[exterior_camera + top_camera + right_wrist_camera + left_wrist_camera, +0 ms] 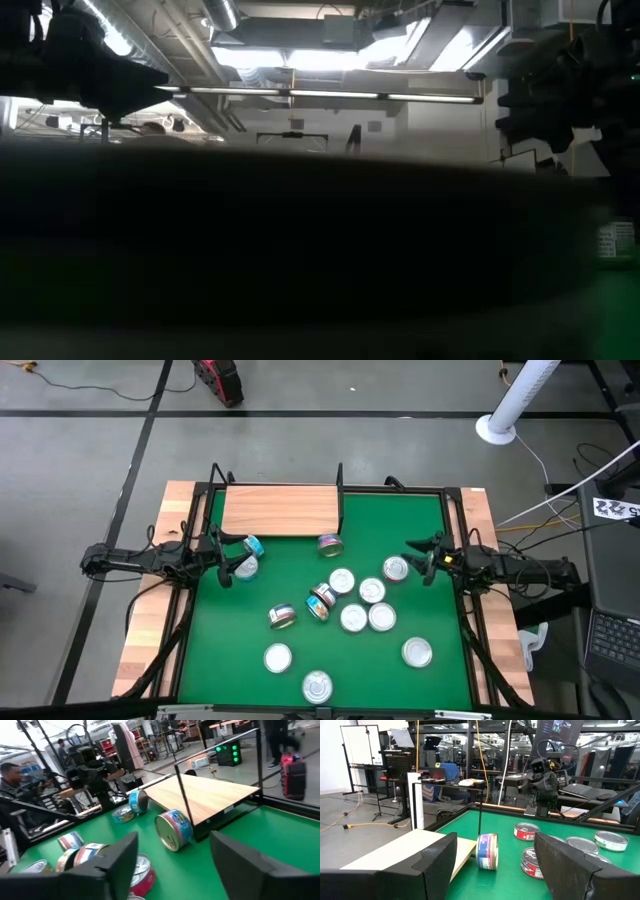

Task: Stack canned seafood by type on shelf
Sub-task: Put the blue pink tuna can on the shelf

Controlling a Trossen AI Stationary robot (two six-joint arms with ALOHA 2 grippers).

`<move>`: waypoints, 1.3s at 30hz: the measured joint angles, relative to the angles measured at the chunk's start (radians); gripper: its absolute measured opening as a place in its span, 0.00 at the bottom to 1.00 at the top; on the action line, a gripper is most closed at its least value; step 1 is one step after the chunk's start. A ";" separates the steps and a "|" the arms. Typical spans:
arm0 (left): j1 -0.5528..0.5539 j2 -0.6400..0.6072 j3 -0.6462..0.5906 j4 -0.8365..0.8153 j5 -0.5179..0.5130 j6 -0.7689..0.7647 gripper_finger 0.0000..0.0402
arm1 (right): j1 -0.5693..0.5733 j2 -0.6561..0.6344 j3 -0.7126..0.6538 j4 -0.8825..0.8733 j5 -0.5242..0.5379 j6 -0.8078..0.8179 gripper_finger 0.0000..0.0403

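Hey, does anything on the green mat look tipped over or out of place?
Yes. Several tins are tipped on edge instead of sitting flat: one beside the shelf, one near the left gripper, three mid-mat. The shelf holds no tins.

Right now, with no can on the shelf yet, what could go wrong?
1. The can on its edge beside the shelf may roll away if nudged.
2. The lying cans sit crowded, so a pincer could bump neighbours.
3. The open right pincer hovers close to one can and may knock it.
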 joint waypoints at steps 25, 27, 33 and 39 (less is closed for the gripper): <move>0.000 0.000 0.000 0.000 0.000 -0.001 0.65 | 0.000 0.704 0.241 0.430 -0.100 -0.462 0.80; 0.000 0.000 0.000 0.000 0.000 -0.001 0.65 | 0.000 0.792 0.306 0.392 -0.100 -0.503 0.80; 0.000 0.000 0.000 0.000 0.000 -0.001 0.65 | 0.000 1.060 0.512 0.292 -0.100 -0.575 0.80; 0.000 0.000 0.000 0.000 0.000 -0.001 0.65 | 0.000 1.303 0.723 0.218 -0.100 -0.677 0.80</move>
